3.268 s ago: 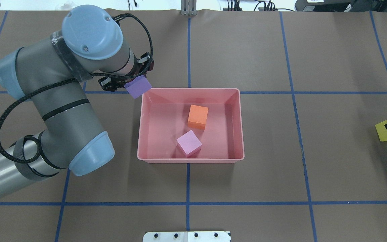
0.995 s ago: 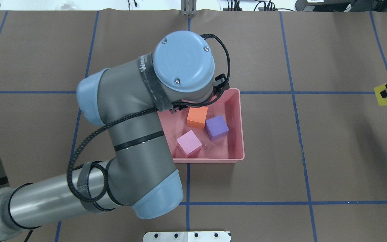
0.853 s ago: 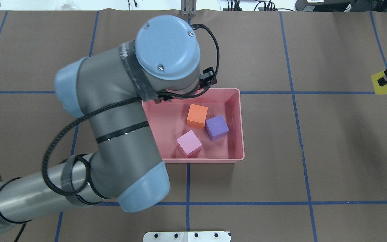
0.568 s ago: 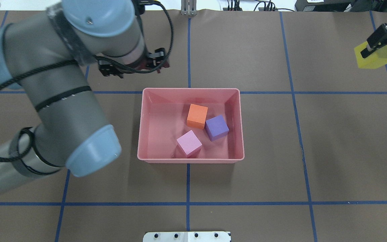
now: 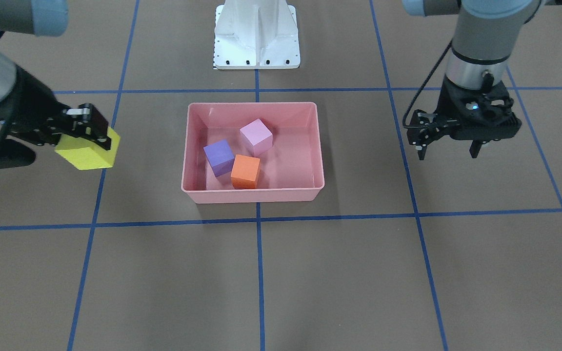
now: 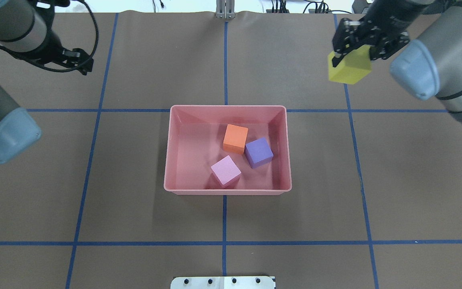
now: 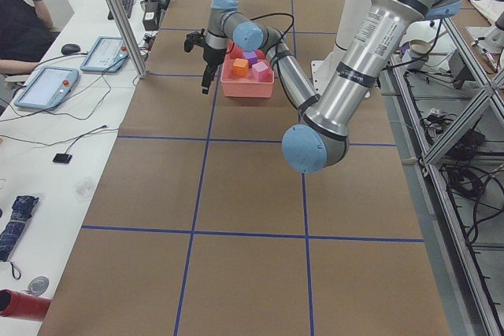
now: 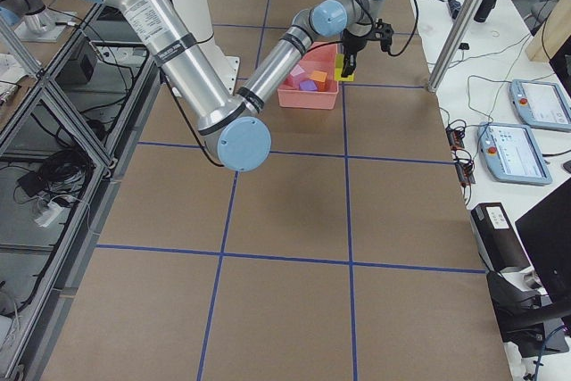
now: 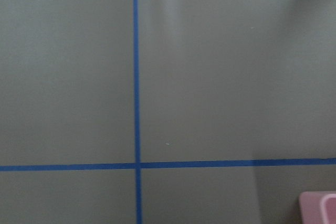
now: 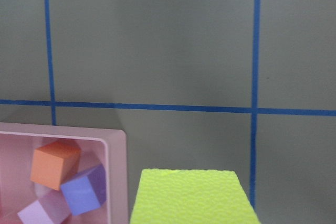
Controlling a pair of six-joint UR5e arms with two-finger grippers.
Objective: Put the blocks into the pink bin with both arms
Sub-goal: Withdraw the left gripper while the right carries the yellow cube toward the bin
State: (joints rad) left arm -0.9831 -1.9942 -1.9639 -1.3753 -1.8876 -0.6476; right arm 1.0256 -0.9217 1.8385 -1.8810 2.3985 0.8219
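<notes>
The pink bin sits mid-table and holds the orange block, the purple block and the pink-lilac block. My right gripper is shut on the yellow block and holds it in the air, to the right of the bin and beyond its far right corner. In the front-facing view the yellow block hangs left of the bin. My left gripper is open and empty, above the table well off the bin's left side. The right wrist view shows the yellow block beside the bin's wall.
The white metal base stands at the robot's edge behind the bin. Blue tape lines cross the brown table cover. A bin corner shows in the left wrist view. Tablets and cables lie on side desks.
My left gripper let the purple block go into the bin, then drew back to the left and away. My right gripper lifted the yellow block and carried it left, closer to the bin.
</notes>
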